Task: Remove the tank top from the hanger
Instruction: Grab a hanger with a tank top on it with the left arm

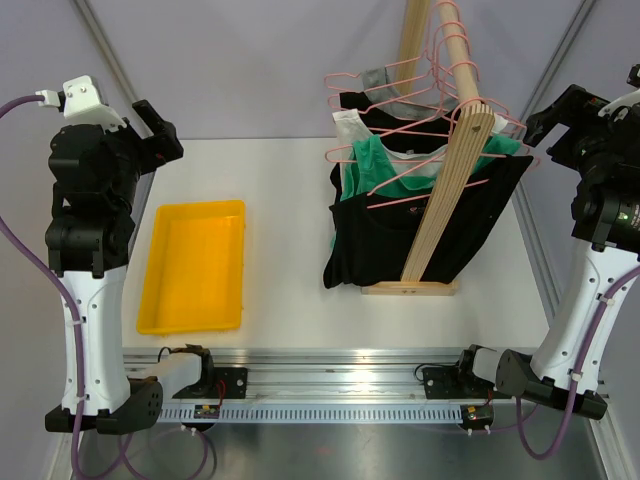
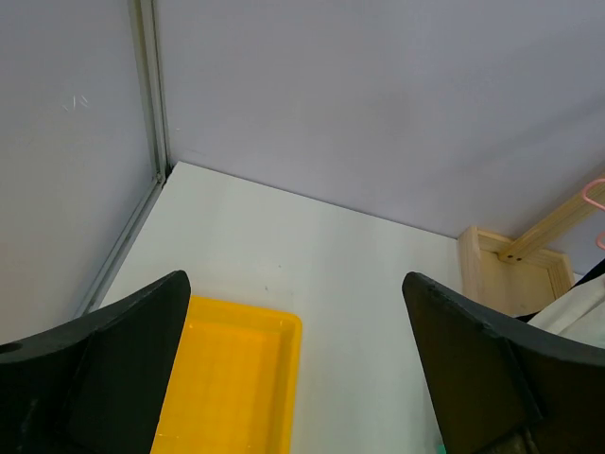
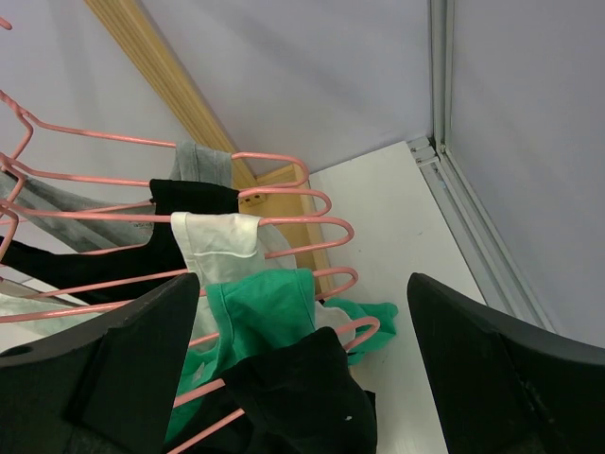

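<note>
Your left gripper [image 2: 295, 284] frames its view with two dark, matte fingers [image 2: 113, 364] spread wide and holding nothing; a shallow rectangular yellow plastic tray [image 2: 236, 378] lies beyond them on the smooth white table [image 2: 312, 255]. Your right gripper [image 3: 304, 284] stands just as wide and empty, clear of the clothes. On the slanted wooden rack [image 1: 455, 190], thin pink wire hangers [image 3: 284, 223] carry grey, black, white and green tops. The black tank top [image 1: 385, 245] hangs at the front, soft cloth sagging low by the rack's base. Any label on it is too small to read.
</note>
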`<control>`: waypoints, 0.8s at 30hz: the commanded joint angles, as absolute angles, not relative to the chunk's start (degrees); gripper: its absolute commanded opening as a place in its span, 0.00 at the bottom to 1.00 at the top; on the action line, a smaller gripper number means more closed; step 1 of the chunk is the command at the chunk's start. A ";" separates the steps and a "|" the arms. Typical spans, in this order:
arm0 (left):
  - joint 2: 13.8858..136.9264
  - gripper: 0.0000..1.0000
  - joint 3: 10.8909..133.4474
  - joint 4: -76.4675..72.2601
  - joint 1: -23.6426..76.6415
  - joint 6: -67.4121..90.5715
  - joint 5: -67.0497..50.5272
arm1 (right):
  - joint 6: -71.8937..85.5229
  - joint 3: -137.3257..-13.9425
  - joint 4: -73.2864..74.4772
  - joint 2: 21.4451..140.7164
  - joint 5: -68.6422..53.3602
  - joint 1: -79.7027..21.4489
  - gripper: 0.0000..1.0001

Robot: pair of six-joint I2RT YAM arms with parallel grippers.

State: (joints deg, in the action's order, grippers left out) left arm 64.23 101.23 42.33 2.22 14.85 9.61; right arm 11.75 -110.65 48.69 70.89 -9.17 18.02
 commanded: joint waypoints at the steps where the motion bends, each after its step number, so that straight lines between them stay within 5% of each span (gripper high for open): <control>1: 64.16 0.99 101.60 40.25 2.29 13.62 8.17 | 10.72 -111.45 46.76 70.32 -9.93 17.67 1.00; 7: 64.69 0.99 102.30 40.60 2.29 13.71 6.68 | 10.63 -111.27 46.32 70.14 -9.05 17.49 0.99; 14: 66.70 0.99 103.36 38.50 2.46 12.21 -17.27 | 10.28 -110.83 46.14 70.31 -10.98 17.05 0.99; 24: 72.59 0.99 112.05 42.45 10.71 9.93 -27.33 | 10.19 -109.25 46.23 69.96 -12.92 16.17 1.00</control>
